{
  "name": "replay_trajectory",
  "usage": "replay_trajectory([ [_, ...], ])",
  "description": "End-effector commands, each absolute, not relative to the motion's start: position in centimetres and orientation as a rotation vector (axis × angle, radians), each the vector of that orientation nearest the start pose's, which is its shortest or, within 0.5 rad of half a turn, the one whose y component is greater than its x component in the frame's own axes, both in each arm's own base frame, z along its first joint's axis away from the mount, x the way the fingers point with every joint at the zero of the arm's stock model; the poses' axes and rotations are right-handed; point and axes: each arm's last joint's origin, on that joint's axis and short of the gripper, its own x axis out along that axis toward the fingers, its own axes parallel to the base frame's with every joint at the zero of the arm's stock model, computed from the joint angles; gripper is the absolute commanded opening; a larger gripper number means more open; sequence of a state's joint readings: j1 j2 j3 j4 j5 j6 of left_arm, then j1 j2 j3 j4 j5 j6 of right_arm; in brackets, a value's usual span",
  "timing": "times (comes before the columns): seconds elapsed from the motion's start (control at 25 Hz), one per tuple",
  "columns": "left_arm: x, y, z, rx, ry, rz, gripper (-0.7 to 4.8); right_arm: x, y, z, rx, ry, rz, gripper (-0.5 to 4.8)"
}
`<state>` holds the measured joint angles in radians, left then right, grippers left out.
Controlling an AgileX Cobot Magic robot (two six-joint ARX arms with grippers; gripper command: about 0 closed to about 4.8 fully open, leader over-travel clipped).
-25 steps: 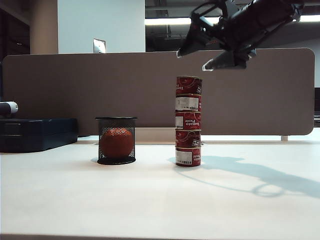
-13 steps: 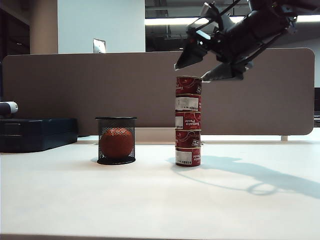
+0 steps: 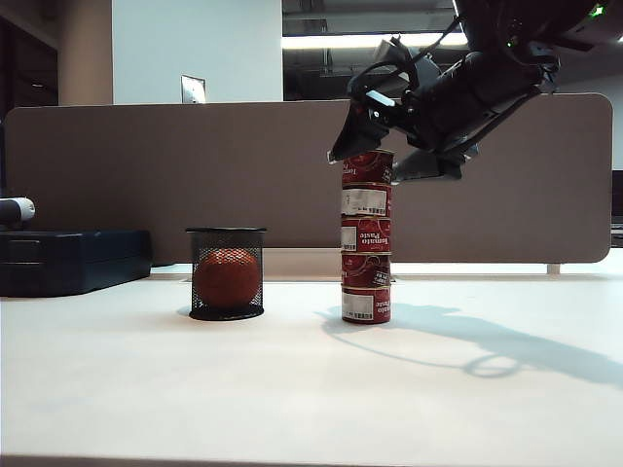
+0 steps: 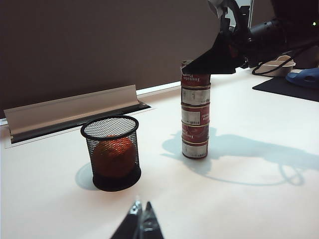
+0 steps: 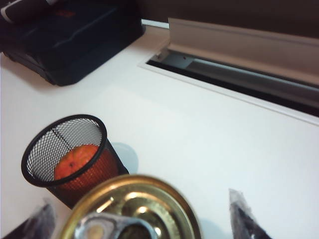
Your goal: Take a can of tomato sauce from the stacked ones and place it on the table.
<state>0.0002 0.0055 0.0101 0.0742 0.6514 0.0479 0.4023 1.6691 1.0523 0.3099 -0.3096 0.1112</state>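
Right end effector (image 3: 375,162) wide open astride top can of tomato sauce (image 3: 367,166); stacked ones (image 3: 367,253) labelled "Tomato Paste"; left end effector (image 4: 141,221) closed, high over table (image 3: 292,389)

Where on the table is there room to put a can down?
The table is bare in front of the stack of cans and to its right. Crowded: the mesh cup stands left of the stack, and the right hand, open, is at the top can.
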Motion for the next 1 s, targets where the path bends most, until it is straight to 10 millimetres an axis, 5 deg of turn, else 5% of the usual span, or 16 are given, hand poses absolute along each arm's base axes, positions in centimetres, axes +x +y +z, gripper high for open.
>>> replay_trajectory([
  [0.04,9.11,-1.74,17.47,0.071,-0.099,-0.648,-0.05,33.86,15.41,24.96,0.094,0.32,0.691,4.79],
  [0.52,9.11,-1.74,17.47,0.071,-0.1,-0.648,-0.05,33.85,15.42,24.97,0.113,0.327,0.693,4.56],
  [0.68,9.1,-1.74,17.48,0.072,-0.1,-0.648,-0.05,33.85,15.42,24.96,0.112,0.327,0.694,3.28],
  [1.0,9.11,-1.74,17.47,0.071,-0.1,-0.647,-0.05,33.84,15.42,24.99,0.113,0.326,0.696,3.22],
])
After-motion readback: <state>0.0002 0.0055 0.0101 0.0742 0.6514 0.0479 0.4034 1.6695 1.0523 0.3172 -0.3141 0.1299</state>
